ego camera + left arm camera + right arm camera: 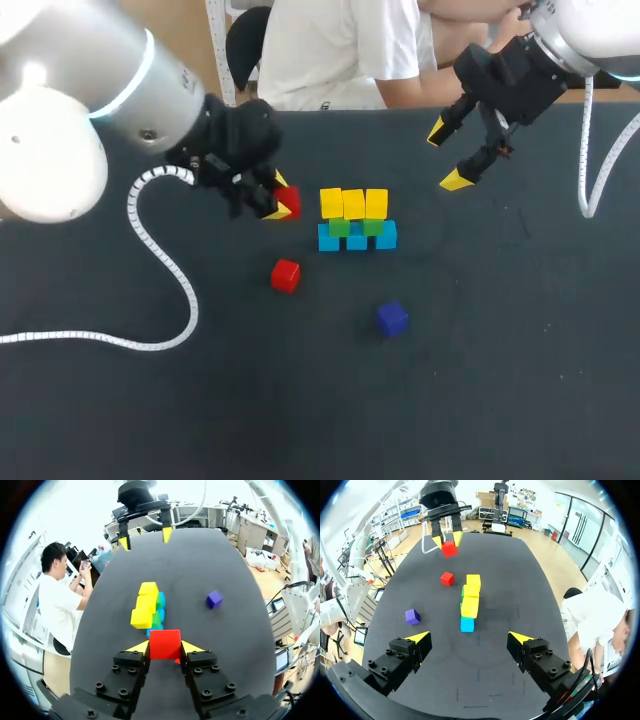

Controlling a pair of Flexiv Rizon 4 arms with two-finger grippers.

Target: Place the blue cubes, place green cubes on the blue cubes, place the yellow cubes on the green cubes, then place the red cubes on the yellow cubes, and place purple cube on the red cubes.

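One red cube gripped, one loose

Head view: left fingers (139, 648) are closed on a red cube (165, 644), yellow tips flat against two opposite faces. The stack (357, 222) sits at their 3 o'clock: blue cubes (386, 237), green cubes (340, 228), yellow cubes (353, 203) on top. A second red cube (285, 275) lies at 6 o'clock of the held one, and the purple cube (392, 318) at 5 o'clock of the stack. At the stack's 2 o'clock, right fingers (458, 180) are spread wide, empty. Cubes smooth, sharp-edged; worktop (500, 380) matte black.

I see the small green cubes (340, 228) only as slivers under the yellow cubes (353, 203). My left gripper (282, 197) half covers its small red cube (291, 203).
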